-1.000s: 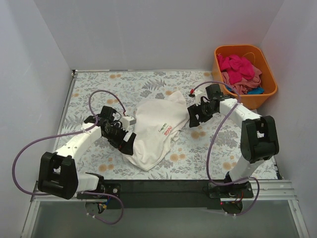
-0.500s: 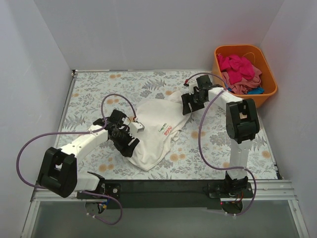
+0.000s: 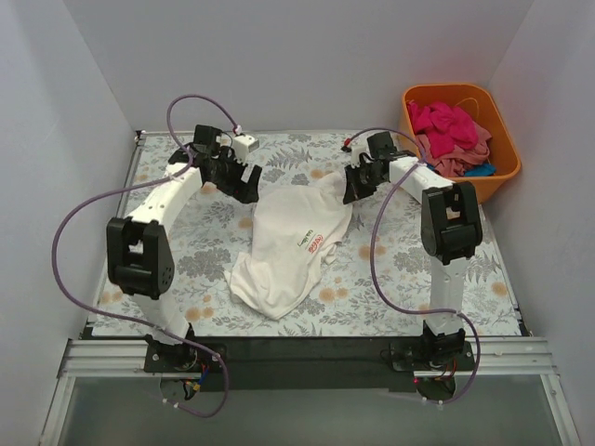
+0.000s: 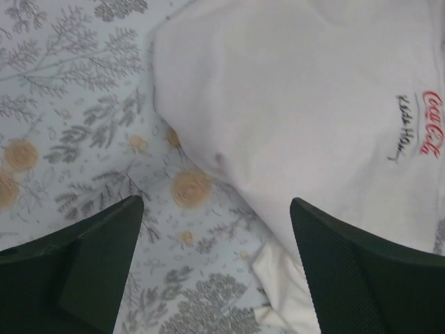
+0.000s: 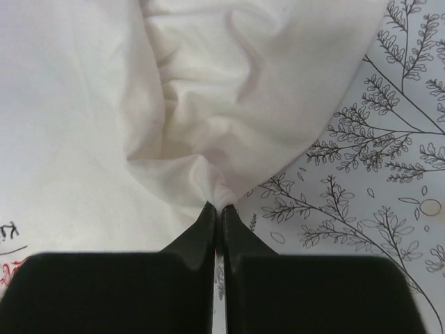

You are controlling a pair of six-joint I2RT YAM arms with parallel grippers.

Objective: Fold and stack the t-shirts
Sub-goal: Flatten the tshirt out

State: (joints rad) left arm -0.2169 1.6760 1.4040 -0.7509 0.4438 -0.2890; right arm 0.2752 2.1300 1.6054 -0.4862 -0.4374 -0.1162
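**A:** What is lying under the left pincer and the right pincer?

**B:** A flower-printed tablecloth is spreading flat beneath both, matte, with grey sprigs and tan blossoms. The white t-shirt is lying crumpled on it, between the two pincers and trailing nearward from them, its soft cotton bunching into folds.

**A:** And off to the side?

**B:** Right of the right pincer, and a little beyond it, the orange tub is sitting, smooth plastic with rounded corners. Magenta, pink and blue t-shirts are heaping inside, and I am failing to separate their shapes.

**A:** What is that pincer doing?

**B:** Its wrist view is showing the jaws pinching together on a gathered corner of the white t-shirt, with cloth puckering right at the tips. The overhead view is hiding that pinch behind black fingers.

**A:** And the left one?

**B:** It is hovering with its jaws spread wide, holding nothing. The shirt's rounded edge is lying ahead of it, toward its right finger. Only its wrist view is making the small red script logo legible, though the frame edge is cutting it off.
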